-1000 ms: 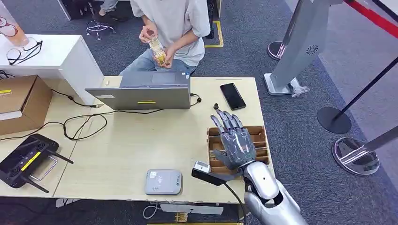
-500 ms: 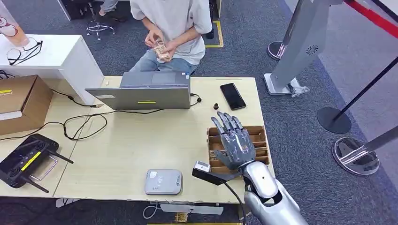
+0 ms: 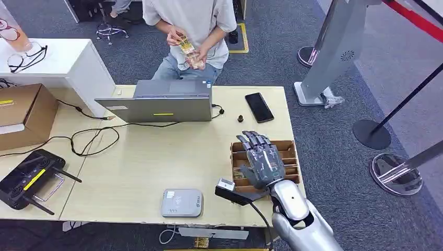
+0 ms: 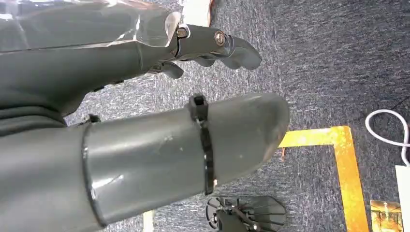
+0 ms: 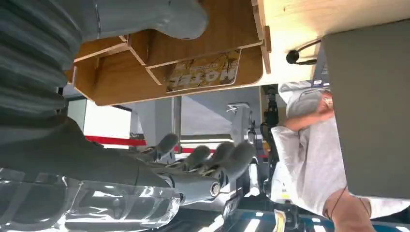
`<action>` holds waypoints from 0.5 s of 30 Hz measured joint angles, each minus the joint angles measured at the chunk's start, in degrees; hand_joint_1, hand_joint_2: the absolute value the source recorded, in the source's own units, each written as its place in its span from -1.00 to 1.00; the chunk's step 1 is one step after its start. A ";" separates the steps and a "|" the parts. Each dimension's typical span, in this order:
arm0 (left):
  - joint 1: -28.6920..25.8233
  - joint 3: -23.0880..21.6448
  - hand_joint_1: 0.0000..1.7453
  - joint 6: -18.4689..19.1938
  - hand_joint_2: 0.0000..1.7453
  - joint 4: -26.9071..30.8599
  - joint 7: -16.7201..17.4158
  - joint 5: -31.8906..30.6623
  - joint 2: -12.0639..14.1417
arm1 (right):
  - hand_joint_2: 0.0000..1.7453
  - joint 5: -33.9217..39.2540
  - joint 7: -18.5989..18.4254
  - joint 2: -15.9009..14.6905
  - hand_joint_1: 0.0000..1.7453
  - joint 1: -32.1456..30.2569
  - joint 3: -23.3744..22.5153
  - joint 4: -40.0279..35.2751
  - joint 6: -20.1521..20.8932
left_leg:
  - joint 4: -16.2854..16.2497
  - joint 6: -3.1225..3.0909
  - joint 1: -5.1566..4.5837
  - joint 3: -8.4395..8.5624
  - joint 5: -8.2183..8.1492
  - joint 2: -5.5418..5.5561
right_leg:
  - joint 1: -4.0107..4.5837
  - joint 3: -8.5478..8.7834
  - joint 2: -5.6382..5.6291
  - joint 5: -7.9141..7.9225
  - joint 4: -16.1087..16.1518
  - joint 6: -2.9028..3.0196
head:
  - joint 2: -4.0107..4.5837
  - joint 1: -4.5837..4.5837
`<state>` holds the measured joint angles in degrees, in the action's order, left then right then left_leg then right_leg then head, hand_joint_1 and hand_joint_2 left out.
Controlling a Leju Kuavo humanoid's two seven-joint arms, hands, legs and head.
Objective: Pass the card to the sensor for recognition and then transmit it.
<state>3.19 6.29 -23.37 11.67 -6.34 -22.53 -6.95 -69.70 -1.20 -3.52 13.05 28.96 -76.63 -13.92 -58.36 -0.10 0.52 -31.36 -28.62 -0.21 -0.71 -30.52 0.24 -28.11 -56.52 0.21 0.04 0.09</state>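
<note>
A brown slotted box (image 3: 288,157) stands at the table's right edge. My right hand (image 3: 264,159) hovers over it, fingers slightly bent and holding nothing. The right wrist view shows a printed card (image 5: 205,71) lying in one slot of the box (image 5: 121,79), with my right hand (image 5: 145,169) apart from it. The grey card sensor (image 3: 181,203) lies near the table's front edge, left of that hand. My left hand (image 4: 121,67) hangs over the carpet with nothing in it, thumb and fingers apart.
A person (image 3: 193,21) sits behind the table handling several cards (image 3: 189,52). A grey laptop (image 3: 162,103) and black phone (image 3: 259,107) lie at the back. A cable (image 3: 94,138), a black controller (image 3: 28,178) and a cardboard box (image 3: 21,115) are on the left.
My right hand's fingers have bent slightly over the box. The person has raised and shifted the cards in their hands.
</note>
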 joint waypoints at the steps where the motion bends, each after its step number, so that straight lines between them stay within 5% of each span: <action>1: 0.00 0.00 -1.00 0.00 -1.00 0.00 0.00 0.00 0.00 | 1.00 0.00 0.00 0.00 -0.16 0.00 0.00 0.02 0.00 | 0.00 0.00 0.00 0.00 0.00 0.00 | 0.00 0.00 0.00 0.00 0.00 0.00 | 0.00 0.00; 7: 0.00 0.00 -1.00 0.00 -1.00 0.00 -0.04 -0.15 -0.02 | 1.00 -0.11 0.00 0.00 -0.40 0.00 -0.26 0.24 0.04 | 0.00 0.00 0.00 0.00 0.00 0.00 | 0.00 0.00 0.00 0.00 0.00 0.00 | 0.00 0.00; 15: 0.00 0.00 -1.00 0.00 -1.00 0.00 -0.04 -0.17 -0.04 | 1.00 -0.15 0.00 0.00 -0.36 0.01 -0.83 0.72 0.02 | 0.00 0.00 0.00 0.00 0.00 0.00 | 0.00 0.00 0.00 0.00 0.00 0.00 | 0.00 0.00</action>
<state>3.19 6.29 -23.37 11.67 -6.38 -22.71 -6.99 -69.85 -1.20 -3.52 13.07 28.13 -75.91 -13.90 -58.36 -0.10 0.52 -31.37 -28.62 -0.21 -0.71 -30.52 0.24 -28.11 -56.52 0.21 0.04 0.09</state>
